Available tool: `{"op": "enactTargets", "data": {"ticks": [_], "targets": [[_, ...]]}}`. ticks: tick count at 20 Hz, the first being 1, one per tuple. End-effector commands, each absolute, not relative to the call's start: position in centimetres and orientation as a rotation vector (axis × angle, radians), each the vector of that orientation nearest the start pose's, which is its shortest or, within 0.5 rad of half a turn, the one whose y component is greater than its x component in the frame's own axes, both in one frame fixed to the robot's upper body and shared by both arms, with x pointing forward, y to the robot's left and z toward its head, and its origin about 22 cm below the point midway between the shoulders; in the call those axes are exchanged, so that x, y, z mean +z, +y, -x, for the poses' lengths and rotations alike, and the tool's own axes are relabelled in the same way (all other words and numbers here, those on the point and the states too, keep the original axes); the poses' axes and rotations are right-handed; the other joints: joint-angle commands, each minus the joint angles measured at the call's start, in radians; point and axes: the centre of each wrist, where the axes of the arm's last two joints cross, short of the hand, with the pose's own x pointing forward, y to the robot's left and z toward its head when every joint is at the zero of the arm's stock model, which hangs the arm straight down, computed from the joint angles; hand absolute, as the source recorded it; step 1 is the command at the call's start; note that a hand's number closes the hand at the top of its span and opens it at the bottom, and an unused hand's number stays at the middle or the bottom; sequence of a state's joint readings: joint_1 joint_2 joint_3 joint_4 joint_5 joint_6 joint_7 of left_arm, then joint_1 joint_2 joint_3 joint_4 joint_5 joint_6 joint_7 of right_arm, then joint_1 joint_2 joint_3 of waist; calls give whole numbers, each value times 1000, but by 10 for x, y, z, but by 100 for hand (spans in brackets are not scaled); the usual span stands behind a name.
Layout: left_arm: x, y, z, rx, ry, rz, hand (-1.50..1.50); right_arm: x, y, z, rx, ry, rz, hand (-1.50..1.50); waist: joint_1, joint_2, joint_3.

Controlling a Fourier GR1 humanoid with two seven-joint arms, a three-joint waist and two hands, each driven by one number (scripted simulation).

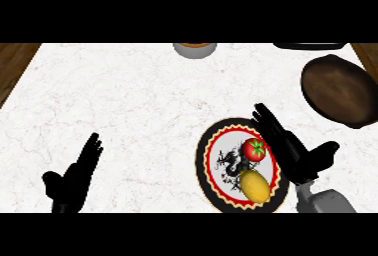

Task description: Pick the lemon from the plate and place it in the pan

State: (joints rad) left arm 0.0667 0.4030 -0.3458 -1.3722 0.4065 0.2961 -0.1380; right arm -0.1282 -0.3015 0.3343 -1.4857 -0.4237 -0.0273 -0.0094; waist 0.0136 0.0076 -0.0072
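Nearest me, the lemon (255, 184) lay at six o'clock on the plate (209, 144), just below a tomato (255, 149). My right hand (293, 148) hovered at the plate's three o'clock edge, fingers straight and apart, holding nothing; my left hand (74, 176) rested open at eight o'clock. I judged the lemon light, stiff, waxy-slick, best pinched across its middle, the pan (341, 90) waiting at two o'clock

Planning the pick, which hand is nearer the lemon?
Right. The right hand is open at the plate's right rim, just beside the lemon; the left hand rests open far to its left.
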Motion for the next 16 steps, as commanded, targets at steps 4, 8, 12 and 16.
{"op": "enactTargets", "data": {"ticks": [4,8,12,16], "targets": [[-2,275,-254,-54,-1570,-175,0,32,-193,-273,864,-1453,-530,150,39,-3,10],[27,278,-275,-38,-1626,-186,0,74,-216,-288,1274,-1612,-381,150,-3,-17,12],[36,285,-280,-26,-1611,-203,0,103,-263,-293,1287,-1966,-250,-150,-39,-14,14],[45,295,-297,8,-1620,-252,0,126,-303,-281,1429,-2061,-183,-150,-58,-11,9]]}}
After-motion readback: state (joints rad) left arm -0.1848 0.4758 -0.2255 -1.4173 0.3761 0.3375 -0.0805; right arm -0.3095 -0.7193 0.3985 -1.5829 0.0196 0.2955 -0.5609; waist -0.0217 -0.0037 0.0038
